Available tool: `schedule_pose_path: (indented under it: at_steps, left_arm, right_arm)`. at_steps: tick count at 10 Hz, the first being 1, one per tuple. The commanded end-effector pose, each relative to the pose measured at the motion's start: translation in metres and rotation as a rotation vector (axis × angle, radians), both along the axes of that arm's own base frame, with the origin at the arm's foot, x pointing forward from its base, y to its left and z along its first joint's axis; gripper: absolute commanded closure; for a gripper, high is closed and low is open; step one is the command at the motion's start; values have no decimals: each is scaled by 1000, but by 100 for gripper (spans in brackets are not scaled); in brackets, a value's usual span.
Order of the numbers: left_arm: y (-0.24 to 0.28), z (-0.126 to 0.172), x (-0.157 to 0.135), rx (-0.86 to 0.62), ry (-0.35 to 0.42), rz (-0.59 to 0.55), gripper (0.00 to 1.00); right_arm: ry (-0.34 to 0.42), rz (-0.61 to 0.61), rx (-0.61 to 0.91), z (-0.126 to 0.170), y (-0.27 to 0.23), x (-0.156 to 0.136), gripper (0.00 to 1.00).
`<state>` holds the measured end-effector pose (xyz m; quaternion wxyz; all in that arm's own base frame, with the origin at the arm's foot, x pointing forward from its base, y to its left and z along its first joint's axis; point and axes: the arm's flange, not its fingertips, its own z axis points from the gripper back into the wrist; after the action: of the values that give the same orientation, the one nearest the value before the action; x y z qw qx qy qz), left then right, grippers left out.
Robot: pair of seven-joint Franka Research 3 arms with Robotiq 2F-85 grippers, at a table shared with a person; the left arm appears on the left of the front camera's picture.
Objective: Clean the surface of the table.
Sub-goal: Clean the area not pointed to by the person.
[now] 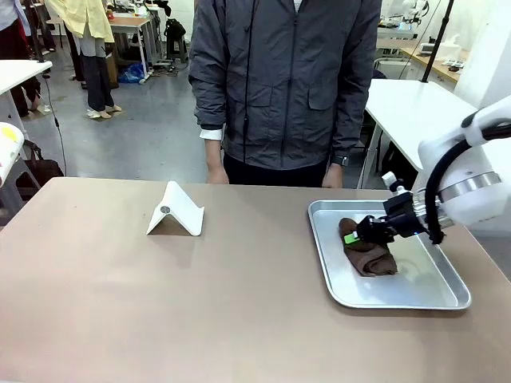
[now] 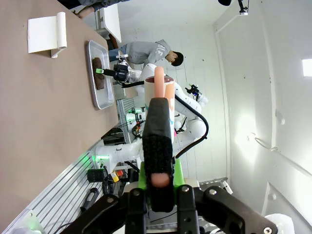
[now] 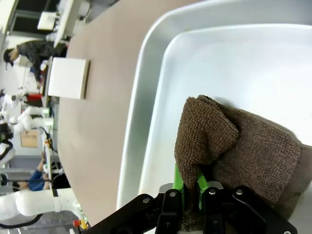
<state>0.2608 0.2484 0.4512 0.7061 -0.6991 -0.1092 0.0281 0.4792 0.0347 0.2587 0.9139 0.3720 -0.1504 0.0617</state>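
counter (image 1: 144, 311): taupe top, runs the full width of the front view. The tray sits on its right part and the stand left of middle. I can't make out any dirt.
tray (image 1: 335, 275): shiny steel, flat on the counter in front of the right arm.
cloth (image 1: 374, 259): brown terry, bunched, lying in the tray near its far-left corner.
right pincer (image 1: 352, 237): jaws closed on a raised fold of the cloth. The bulk of the cloth rests on the tray floor.
left pincer (image 2: 158, 112): jaws closed on a mug. It is held up off the counter, well apart from the tray.
stand (image 1: 176, 211): white folded tent shape, upright, well apart from the tray.
person (image 1: 287, 88): at the far edge, hands (image 1: 214, 171) hanging just behind the counter line.
step: probably lifting the cloth out to start wiping. No wiping contact on the counter yet.
risk 1: only a fold is pinched, so the cloth may slip out or unroll on the lift.
risk 2: the hanging part may catch the tray rim, dragging or tipping the tray.
risk 3: a wipe sweeping left would hit the light stand and knock it over or push it off.
risk 4: a bunched cloth gives a small contact patch, so the pincer tips may scrape the counter if pressed low.
risk 5: a far-edge pass comes near the person's hands.
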Motion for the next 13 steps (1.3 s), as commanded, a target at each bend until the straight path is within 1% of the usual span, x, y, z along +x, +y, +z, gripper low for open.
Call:
schedule_pose_path:
  at_steps: [1, 3, 4, 5, 7, 8, 9, 10, 11, 12, 13]
  left_arm:
    - [0, 5, 1, -14, -3, 11, 78]
    - [0, 5, 1, -14, -3, 11, 78]
    - [0, 5, 1, -14, -3, 11, 78]
    - [0, 5, 1, -14, -3, 11, 78]
    - [0, 5, 1, -14, -3, 11, 78]
    - [0, 5, 1, -14, -3, 11, 78]
    - [0, 5, 1, -14, -3, 11, 78]
    - [0, 5, 1, -14, -3, 11, 78]
    - [0, 5, 1, -14, -3, 11, 78]
    - [0, 5, 1, -14, -3, 11, 78]
    - [0, 5, 1, -14, -3, 11, 78]
  right_arm:
    - [40, -90, -74, -9, -37, -13, 91]
    - [34, -153, -63, -9, -58, -19, 91]
    - [19, -178, -37, -6, -67, -23, 91]
    - [-8, -187, 29, 0, -73, -27, 91]
    - [-114, -186, 287, 21, -79, -37, 91]
    - [-163, -172, 467, 36, -80, -47, 91]
    - [-195, -151, 605, 50, -81, -58, 91]
    - [-197, -137, 730, 61, -80, -69, 91]
    - [-211, -132, 771, 73, -79, -81, 91]
    - [-187, -67, 834, 88, -75, -97, 91]
    - [-141, -13, 908, 102, -73, -110, 91]
